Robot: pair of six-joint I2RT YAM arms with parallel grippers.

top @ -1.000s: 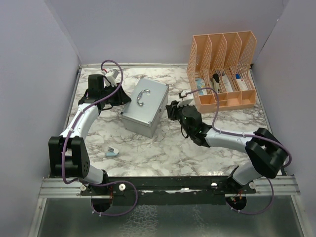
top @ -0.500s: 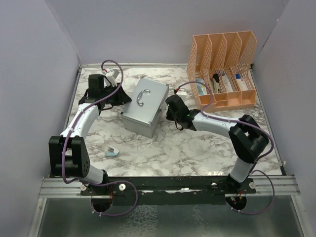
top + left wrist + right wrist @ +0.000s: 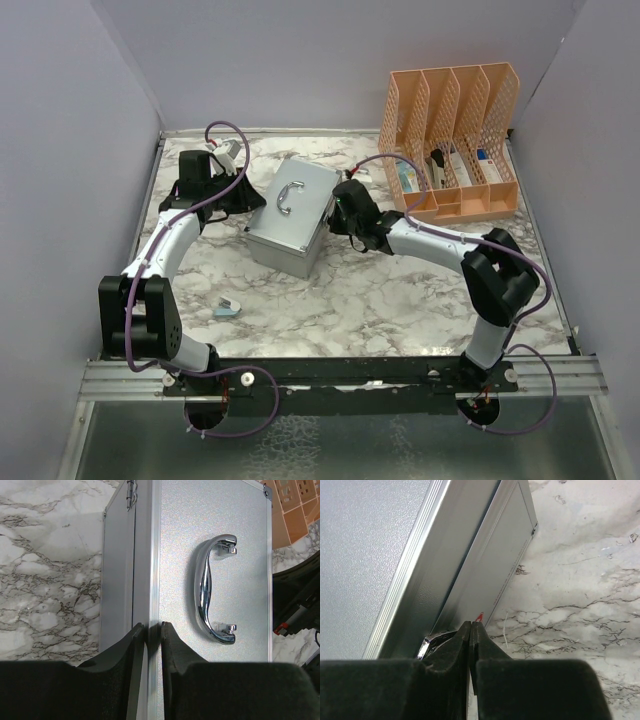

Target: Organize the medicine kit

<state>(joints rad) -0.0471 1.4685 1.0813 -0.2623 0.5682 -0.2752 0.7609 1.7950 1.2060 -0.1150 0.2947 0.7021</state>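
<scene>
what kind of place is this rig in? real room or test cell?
Likely a lab test cell: plain walls box in a marble-pattern tabletop, arms bolted to a metal rail, staged medicine kit and orange mesh file organizer.

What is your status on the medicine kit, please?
Left claw clamped on lid edge of medicine kit. Right claw shut, tips at kit's side. Lid closed. Orange file organizer stands apart.

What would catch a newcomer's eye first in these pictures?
The grey medicine kit sits closed in the middle of the marble table, with an arm at each side. The left tool pinches its lid edge, while the right tool is shut low at its side. An orange mesh organizer stands at the far right corner.
</scene>
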